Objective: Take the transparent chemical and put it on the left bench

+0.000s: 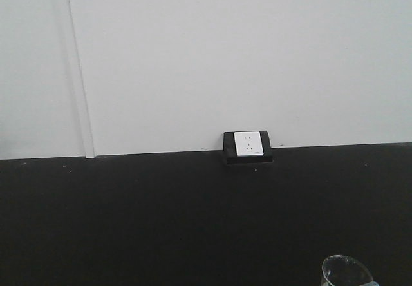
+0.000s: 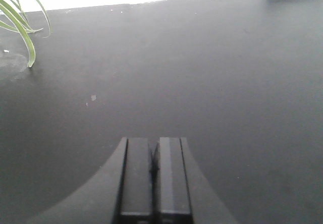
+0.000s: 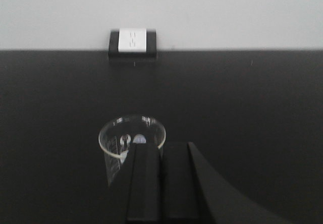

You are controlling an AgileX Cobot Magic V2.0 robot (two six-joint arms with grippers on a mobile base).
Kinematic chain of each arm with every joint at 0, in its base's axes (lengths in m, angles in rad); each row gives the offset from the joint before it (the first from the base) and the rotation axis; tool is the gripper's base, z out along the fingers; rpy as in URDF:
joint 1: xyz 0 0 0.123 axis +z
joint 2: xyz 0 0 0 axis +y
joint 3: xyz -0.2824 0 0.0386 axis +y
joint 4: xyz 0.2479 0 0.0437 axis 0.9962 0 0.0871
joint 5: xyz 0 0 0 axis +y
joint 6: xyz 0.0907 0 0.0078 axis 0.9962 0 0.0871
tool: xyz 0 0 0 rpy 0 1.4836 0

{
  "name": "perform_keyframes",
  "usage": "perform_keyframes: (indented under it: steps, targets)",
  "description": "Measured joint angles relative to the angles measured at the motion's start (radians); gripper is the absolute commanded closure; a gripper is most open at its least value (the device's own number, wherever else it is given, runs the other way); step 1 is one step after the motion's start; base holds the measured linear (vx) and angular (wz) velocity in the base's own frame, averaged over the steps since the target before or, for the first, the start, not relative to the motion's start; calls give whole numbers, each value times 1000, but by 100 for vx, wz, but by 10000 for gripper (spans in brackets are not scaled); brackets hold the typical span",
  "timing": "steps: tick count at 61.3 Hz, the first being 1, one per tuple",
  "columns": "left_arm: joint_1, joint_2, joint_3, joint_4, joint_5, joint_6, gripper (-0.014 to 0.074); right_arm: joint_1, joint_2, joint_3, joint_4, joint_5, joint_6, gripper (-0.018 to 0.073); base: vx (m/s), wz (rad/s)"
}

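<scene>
While green strap-shaped plant leaves [image 2: 20,22] intrude at far left, the left arm's jaws sit pressed together, gripping nothing, low over the matte black bench [image 2: 227,82]. A white wall socket in a black housing [image 1: 248,145] marks the bench's rear edge. Right of it, the small clear glass beaker [image 3: 132,138] stands upright on the bench, its axis vertical. It is just ahead and slightly left of the right arm's jaws, likewise closed and empty; contact cannot be determined. The right arm is nearer, and its jaws must part before grasping.
</scene>
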Motion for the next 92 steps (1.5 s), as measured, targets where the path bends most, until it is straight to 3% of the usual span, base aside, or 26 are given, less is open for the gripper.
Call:
perform_keyframes:
  steps: [9,26,34,45,67,78,92]
  targets:
    - [0,0,0,0,0,0,600,0,162,0,12,-117,6,419,0,0]
    - [0,0,0,0,0,0,600,0,395,0,8,-337,36,113,0,0]
    - [0,0,0,0,0,0,600,0,474,-3,-54,-481,53,52,0,0]
    - [0,0,0,0,0,0,600,0,599,-19,-147,-627,69,56,0,0]
    - [0,0,0,0,0,0,600,0,842,-78,-151,-688,78,91,0,0]
    - [0,0,0,0,0,0,600,0,874,-78,-152,-727,78,184,0,0]
    - [0,0,0,0,0,0,600,0,874,-78,-152,-737,78,370,0,0]
